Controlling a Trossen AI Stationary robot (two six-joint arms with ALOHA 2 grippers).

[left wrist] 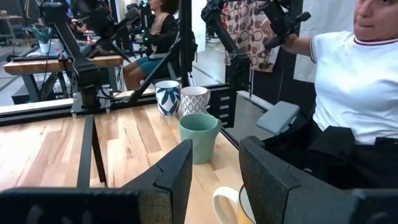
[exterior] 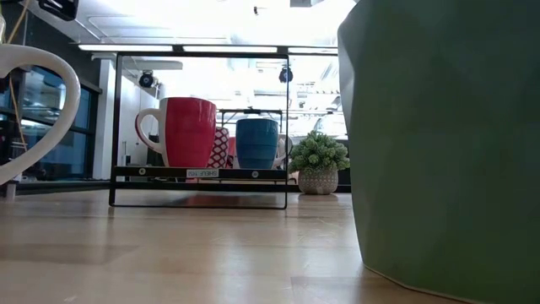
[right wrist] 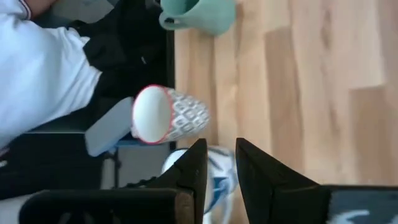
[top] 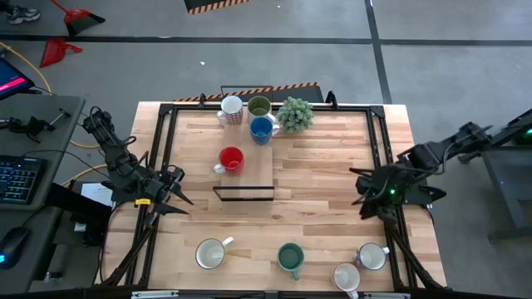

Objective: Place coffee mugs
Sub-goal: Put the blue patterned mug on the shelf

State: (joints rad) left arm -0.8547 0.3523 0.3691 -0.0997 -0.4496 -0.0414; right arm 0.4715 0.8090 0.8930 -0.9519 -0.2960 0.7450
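Red mug (top: 230, 159), blue mug (top: 262, 129), olive green mug (top: 259, 106) and a patterned white mug (top: 231, 109) stand upright on a low rack (top: 243, 193). By the near edge stand a cream mug (top: 211, 253), a teal mug (top: 290, 258) and two white mugs (top: 347, 276), (top: 373, 256). My left gripper (top: 170, 187) waits open at the table's left side, pointing toward the near-edge mugs; the teal mug (left wrist: 200, 137) shows past its fingers. My right gripper (top: 366, 187) hovers open at the right side, above a white mug (right wrist: 217, 177).
A small potted plant (top: 295, 114) sits at the far edge beside the blue mug. A black frame (top: 378, 141) borders the table. A person (left wrist: 354, 93) sits just beyond the near edge. Bare wood lies between the rack and the near mugs.
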